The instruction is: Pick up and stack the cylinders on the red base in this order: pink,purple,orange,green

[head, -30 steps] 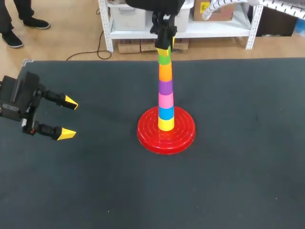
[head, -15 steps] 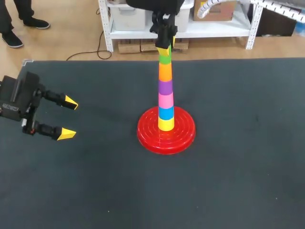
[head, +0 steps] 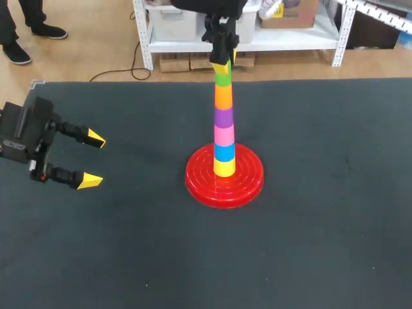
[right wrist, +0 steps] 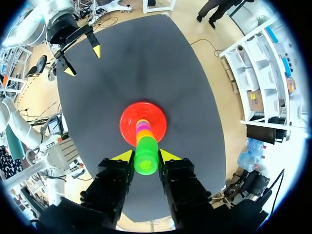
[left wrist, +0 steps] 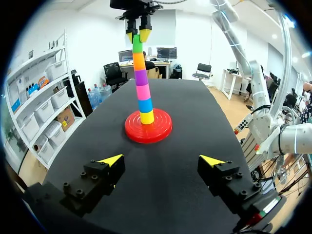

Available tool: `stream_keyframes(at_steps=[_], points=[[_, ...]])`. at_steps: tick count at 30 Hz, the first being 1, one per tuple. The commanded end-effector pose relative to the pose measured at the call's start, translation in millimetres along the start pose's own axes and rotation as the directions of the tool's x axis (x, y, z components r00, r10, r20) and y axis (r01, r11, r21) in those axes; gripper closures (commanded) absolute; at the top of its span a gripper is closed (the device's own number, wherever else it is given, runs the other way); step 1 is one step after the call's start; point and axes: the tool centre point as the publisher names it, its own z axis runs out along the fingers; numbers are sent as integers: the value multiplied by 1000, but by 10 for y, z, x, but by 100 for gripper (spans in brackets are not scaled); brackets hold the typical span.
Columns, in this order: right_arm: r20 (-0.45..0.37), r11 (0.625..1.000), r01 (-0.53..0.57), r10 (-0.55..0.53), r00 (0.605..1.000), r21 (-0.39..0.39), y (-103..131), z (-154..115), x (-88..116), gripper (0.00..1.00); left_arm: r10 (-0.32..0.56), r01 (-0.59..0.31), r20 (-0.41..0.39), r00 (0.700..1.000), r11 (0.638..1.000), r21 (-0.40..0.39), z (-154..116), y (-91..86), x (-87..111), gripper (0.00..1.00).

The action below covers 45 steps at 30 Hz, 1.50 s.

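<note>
Stack on the red base (head: 224, 179), mid tabletop (head: 322, 244), reads from the bottom: yellow cylinder (head: 224, 168), blue cylinder (head: 224, 152), pink cylinder (head: 224, 135), purple cylinder (head: 223, 117), orange cylinder (head: 223, 96), green cylinder (head: 223, 79). Change over the last second: none that shows; the green cylinder already sat, and still sits, in line on top of the orange one. The column stands upright in the head view. The right tool (right wrist: 146, 156) comes down from above and is clamped on the green cylinder, one yellow tip at each side. From the right wrist view both tips appear to touch it, though I cannot rule out that the grip has begun to ease. The left tool (head: 93, 159) has not moved: well apart from the base at the left side of the tabletop, fingers spread wide, nothing between them. Judgement: pink, purple, orange and green are in the required order, so the placing looks done. What remains is the release and a straight lift clear. Risk: the column is tall and narrow, and any sideways drag on withdrawal could topple it.
</note>
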Motion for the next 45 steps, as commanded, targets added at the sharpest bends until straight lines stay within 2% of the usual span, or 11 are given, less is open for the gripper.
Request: stream_keyframes(at_steps=[1,21,45], points=[[-1,1000,-5,5,1000,-7,-25,29,8,100,3,-3,4,1000,1000,-3,5,-6,15,0],[-16,999,-6,5,1000,-33,-25,141,16,100,3,-3,4,1000,1000,-3,5,-6,15,0],[27,999,-23,23,999,-29,-33,134,14,100,3,-3,4,1000,1000,-3,5,-6,15,0]])
